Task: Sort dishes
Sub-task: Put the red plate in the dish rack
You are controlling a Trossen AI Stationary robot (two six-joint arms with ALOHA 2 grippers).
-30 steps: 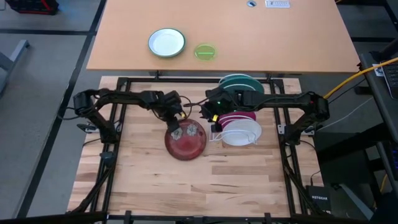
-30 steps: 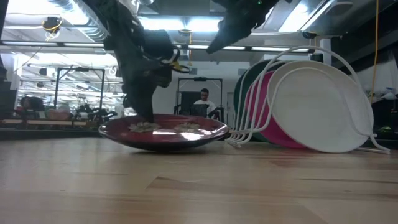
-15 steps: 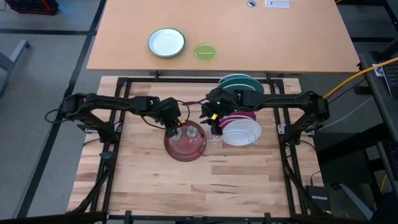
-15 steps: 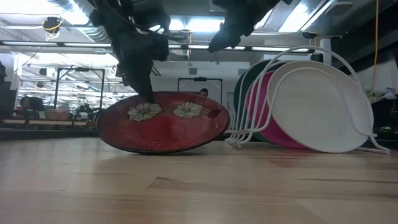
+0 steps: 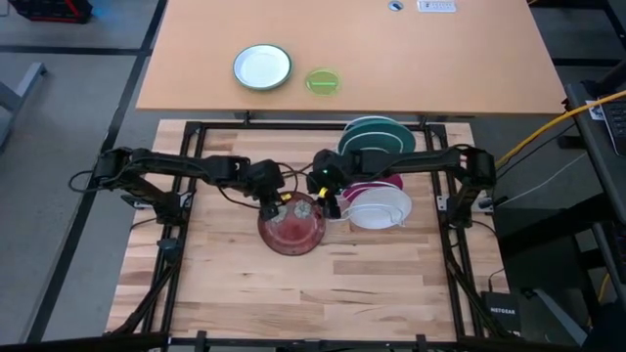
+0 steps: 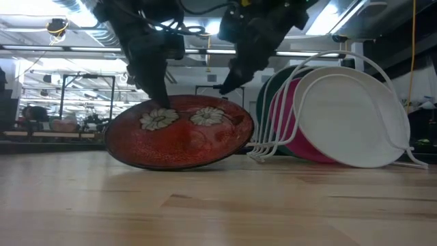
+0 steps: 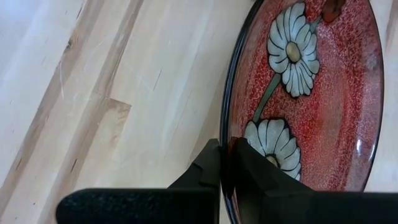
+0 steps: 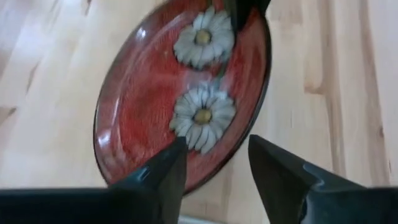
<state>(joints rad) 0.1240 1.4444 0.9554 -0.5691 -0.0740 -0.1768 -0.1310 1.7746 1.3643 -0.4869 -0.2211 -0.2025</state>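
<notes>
The dark red speckled bowl, with two white daisies inside, stands tilted on the wooden table, its lower edge on the wood and its inside facing the near side. My left gripper is shut on its raised rim. My right gripper is open just above the bowl's far right rim and touches nothing. The teal plate, the magenta-pink plate and the white plate stand on edge in a white wire rack to the right. My left gripper pinches the bowl's raised rim at its far left part, one finger inside the bowl and one outside. The fingers come from above, slanting down. The bowl is tipped up, with its lower edge on the table.
A white plate with a green rim and a small lime-green dish lie on the farther tan table. The rack stands close to the right of the bowl. Bare wood lies toward the near edge.
My left gripper has raised the bowl's far left rim, so the bowl has tipped from lying flat to standing tilted, its lower edge staying on the table. My right gripper has come down and toward the table's left, to the bowl's far right rim.
</notes>
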